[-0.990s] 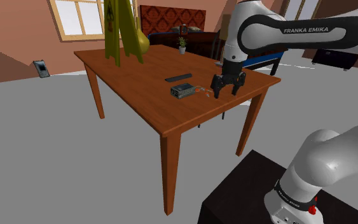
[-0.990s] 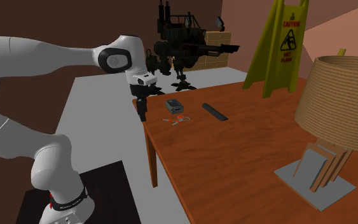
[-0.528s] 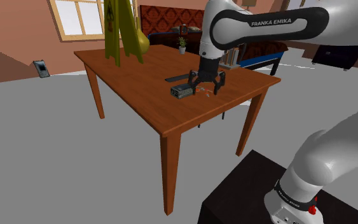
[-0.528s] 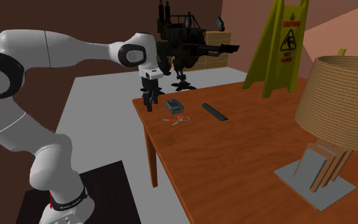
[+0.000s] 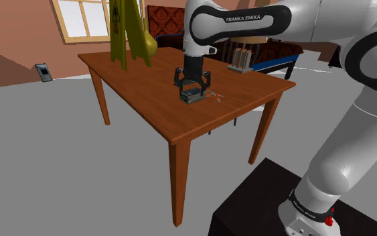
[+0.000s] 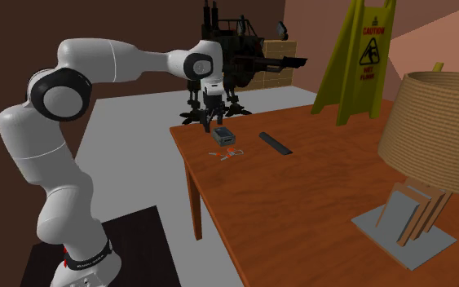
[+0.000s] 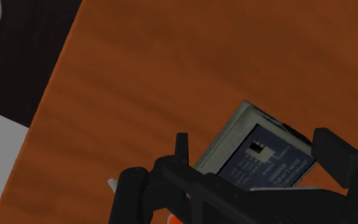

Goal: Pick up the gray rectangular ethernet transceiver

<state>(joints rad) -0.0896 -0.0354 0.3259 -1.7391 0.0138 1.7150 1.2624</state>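
The gray rectangular ethernet transceiver [image 5: 192, 98] lies flat on the brown wooden table [image 5: 143, 80], near the edge facing the stand. My black gripper [image 5: 192, 89] hangs just above it, pointing down, fingers open. In the second exterior view the gripper [image 6: 213, 124] is over the far end of the transceiver [image 6: 222, 134]. In the wrist view the transceiver [image 7: 254, 153], with a dark label on top, lies between the spread fingers of the gripper [image 7: 258, 149], slanted across the gap; neither finger clasps it.
Small orange-handled scissors [image 6: 229, 152] lie beside the transceiver, with a black remote [image 6: 275, 143] farther in. A yellow caution sign [image 6: 364, 57] stands at the far side. A wicker-shaded lamp [image 6: 435, 130] and a slatted rack [image 6: 405, 222] occupy the table's other end.
The arm has swung from beside the transceiver to over it, and the open gripper now points down onto it. The transceiver has not moved.
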